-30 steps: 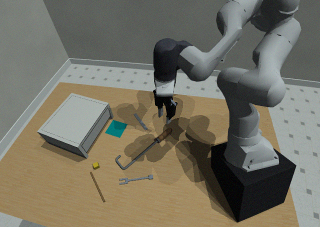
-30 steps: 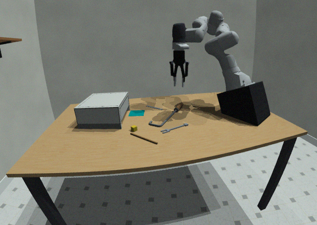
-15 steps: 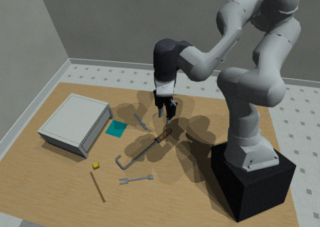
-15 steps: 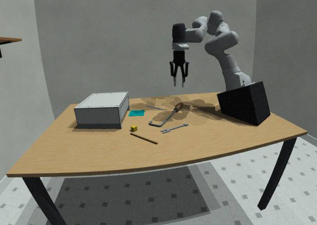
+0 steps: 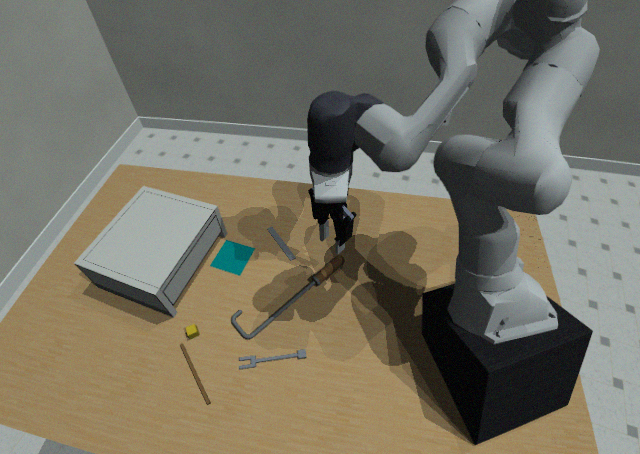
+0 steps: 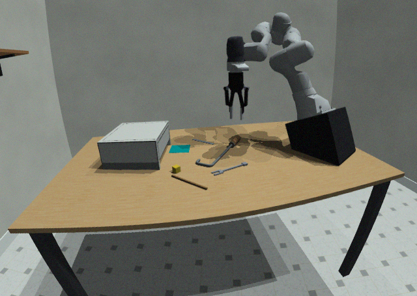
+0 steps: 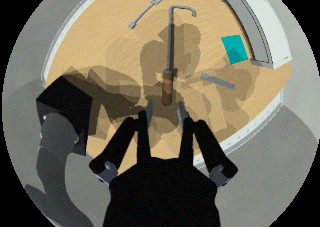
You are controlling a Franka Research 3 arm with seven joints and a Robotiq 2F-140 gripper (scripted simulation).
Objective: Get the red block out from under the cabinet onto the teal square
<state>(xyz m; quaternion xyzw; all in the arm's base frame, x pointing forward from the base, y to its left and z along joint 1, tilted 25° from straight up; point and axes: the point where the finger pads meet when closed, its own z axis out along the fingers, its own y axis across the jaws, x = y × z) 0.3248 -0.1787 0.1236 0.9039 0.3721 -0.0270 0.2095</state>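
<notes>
Gripper (image 6: 236, 112) partly open, fingers (image 5: 324, 230) a modest gap apart, empty, touching nothing. Hanging well above the wooden table (image 6: 134, 198), pointed straight down, over the brown wooden handle (image 5: 327, 269) of the hook tool (image 5: 273, 312). Handle framed between the fingertips in the wrist view. Just left of the handle, a short grey bar (image 5: 281, 243) lying flat. Beyond that, the teal square (image 5: 233, 257), bare, just beside the front of the grey cabinet (image 5: 147, 237). Nearer the table's front edge: small yellow cube (image 5: 191, 331), thin wooden stick (image 5: 194, 373), grey forked tool (image 5: 272, 358). Red block nowhere visible in any view; cannot tell its spot under the cabinet.
</notes>
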